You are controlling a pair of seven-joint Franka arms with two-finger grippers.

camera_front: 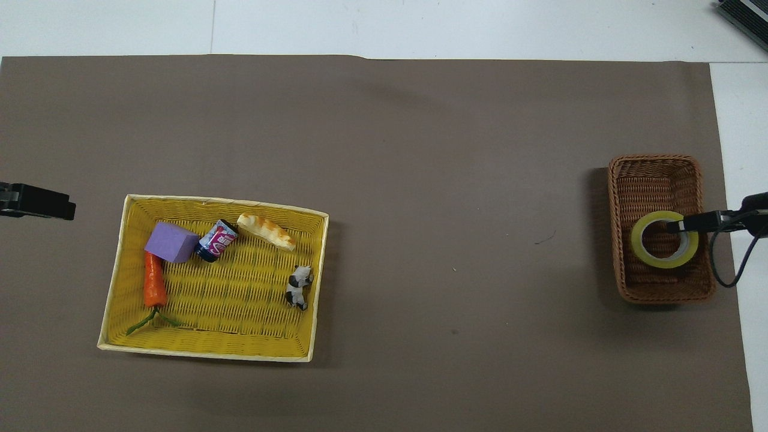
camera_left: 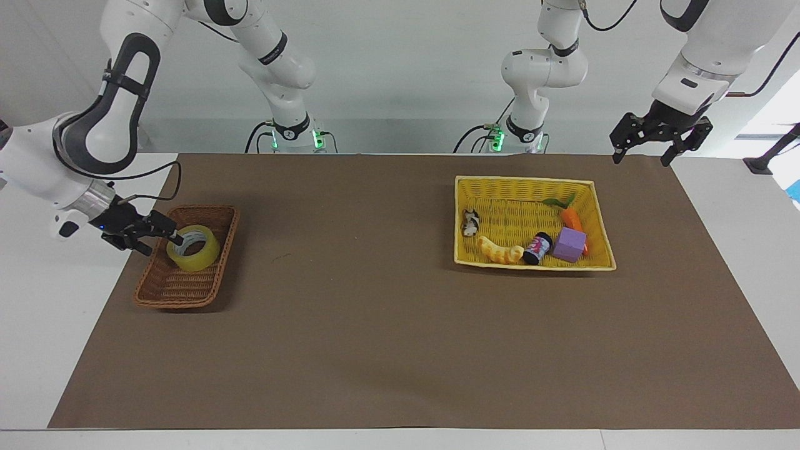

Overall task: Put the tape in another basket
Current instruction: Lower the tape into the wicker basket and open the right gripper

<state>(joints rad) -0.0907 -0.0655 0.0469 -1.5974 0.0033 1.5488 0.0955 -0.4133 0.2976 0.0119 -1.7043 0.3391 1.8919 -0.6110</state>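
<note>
The yellow tape roll [camera_left: 197,254] lies tilted in the brown wicker basket [camera_left: 181,294], at the right arm's end of the table. My right gripper [camera_left: 165,245] is low at the basket's rim beside the roll. It is open, with one finger [camera_left: 176,237] reaching into the roll's hole and the other outside the roll. In the overhead view the tape [camera_front: 643,253] sits in the basket [camera_front: 654,165] with that finger [camera_front: 687,225] across its rim. My left gripper [camera_left: 642,156] hangs open and empty in the air over the table's corner at the left arm's end.
A large yellow basket [camera_left: 525,181] toward the left arm's end holds a purple block [camera_left: 569,244], a carrot [camera_left: 570,219], a small can [camera_left: 537,247], a bread-like toy [camera_left: 498,251] and a small cow figure [camera_left: 470,222]. Brown mat [camera_left: 375,312] covers the table.
</note>
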